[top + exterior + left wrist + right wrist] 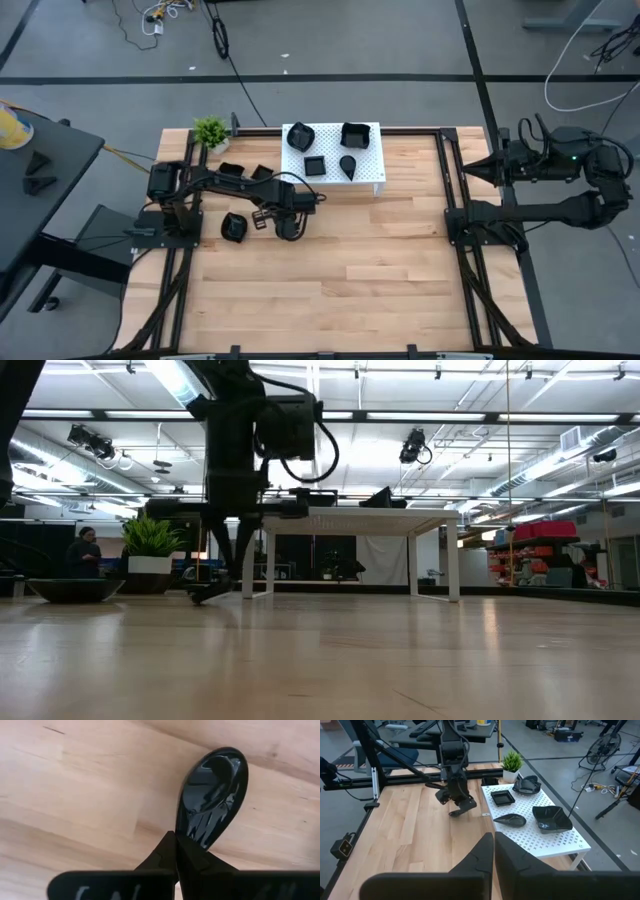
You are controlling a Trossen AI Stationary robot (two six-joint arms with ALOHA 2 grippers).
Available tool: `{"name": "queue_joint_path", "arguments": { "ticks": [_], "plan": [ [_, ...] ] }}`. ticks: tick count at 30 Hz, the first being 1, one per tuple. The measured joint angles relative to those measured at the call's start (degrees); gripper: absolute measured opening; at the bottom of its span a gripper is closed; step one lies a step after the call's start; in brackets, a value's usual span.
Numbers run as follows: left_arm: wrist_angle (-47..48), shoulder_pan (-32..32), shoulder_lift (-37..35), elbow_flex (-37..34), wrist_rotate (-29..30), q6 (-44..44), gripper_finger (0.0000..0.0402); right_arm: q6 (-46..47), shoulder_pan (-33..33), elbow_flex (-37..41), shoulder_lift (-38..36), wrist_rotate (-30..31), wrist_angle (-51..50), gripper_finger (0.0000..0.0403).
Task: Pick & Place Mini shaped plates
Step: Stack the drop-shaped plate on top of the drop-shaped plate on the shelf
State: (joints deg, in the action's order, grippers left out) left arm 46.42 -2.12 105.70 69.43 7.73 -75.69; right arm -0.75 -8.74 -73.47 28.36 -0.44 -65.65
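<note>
Under the left gripper [176, 851] — fingers pinching the narrow tail of a black teardrop plate [212, 795] — the plate's long axis runs toward one o'clock; the white stand [373, 172] lies toward two o'clock, nearer this arm.

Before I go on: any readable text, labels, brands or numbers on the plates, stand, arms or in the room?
None legible.
Left gripper: pale marks on the housing, cut off, unreadable.
Right gripper: no visible text.
Teardrop plate: glossy black, reflections only.
White stand: perforations only, no label.
Shelves in the low view: red items, too small to read.
</note>
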Motion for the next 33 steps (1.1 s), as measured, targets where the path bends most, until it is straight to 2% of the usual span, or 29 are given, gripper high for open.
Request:
{"name": "queue_joint_path", "arguments": {
  "ticks": [8, 14, 22, 33],
  "plan": [
    [0.21, 0.78, -2.72, 1.16, -0.39, 0.9, 0.0005, 0.0, 0.0, 0.0, 0.01, 0.0, 0.01, 0.002],
    [0.09, 1.09, -5.52, 1.18, -1.11, 6.4, 0.0006, -0.01, -0.01, 0.0, 0.01, -0.01, 0.01, 0.002],
    [-1.47, 1.32, -9.12, 4.09, -12.16, 19.67, 0.0003, -0.02, 0.01, 0.0, 0.02, -0.01, 0.0, 0.002],
    [-5.58, -0.37, -9.1, 12.7, -16.67, 30.26, 0.0005, 0.0, -0.01, 0.0, 0.02, -0.01, 0.02, 0.002]
  ]
}}
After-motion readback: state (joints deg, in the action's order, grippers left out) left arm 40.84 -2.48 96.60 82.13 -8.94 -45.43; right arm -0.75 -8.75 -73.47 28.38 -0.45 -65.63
